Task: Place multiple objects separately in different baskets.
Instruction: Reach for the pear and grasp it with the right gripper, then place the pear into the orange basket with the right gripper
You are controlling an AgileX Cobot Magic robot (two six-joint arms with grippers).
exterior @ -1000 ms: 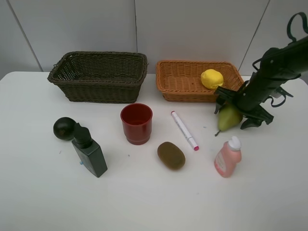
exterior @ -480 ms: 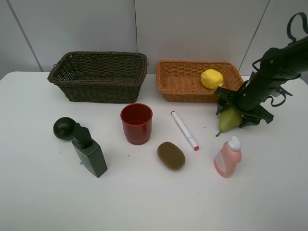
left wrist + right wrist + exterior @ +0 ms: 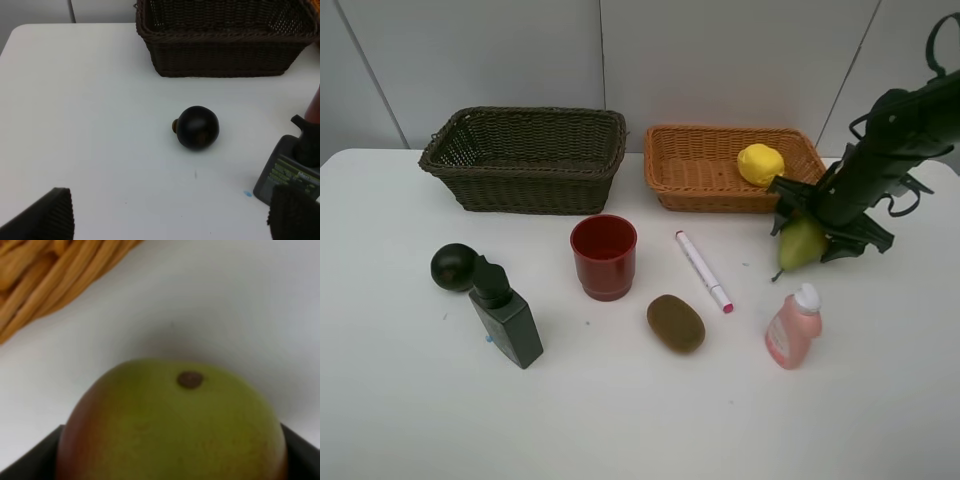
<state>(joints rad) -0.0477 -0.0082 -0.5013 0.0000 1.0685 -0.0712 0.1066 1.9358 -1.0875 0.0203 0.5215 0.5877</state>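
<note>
My right arm slants down from the far right. The right gripper [image 3: 808, 238] has its fingers [image 3: 30, 460] clamped on the green-red pear [image 3: 801, 243], low over the tabletop [image 3: 640, 420] beside the orange-tan basket [image 3: 690, 175]. The left gripper [image 3: 170, 220] has its fingers wide apart high above the tabletop. Since 1 second ago, arm and pear have risen slightly.
</note>
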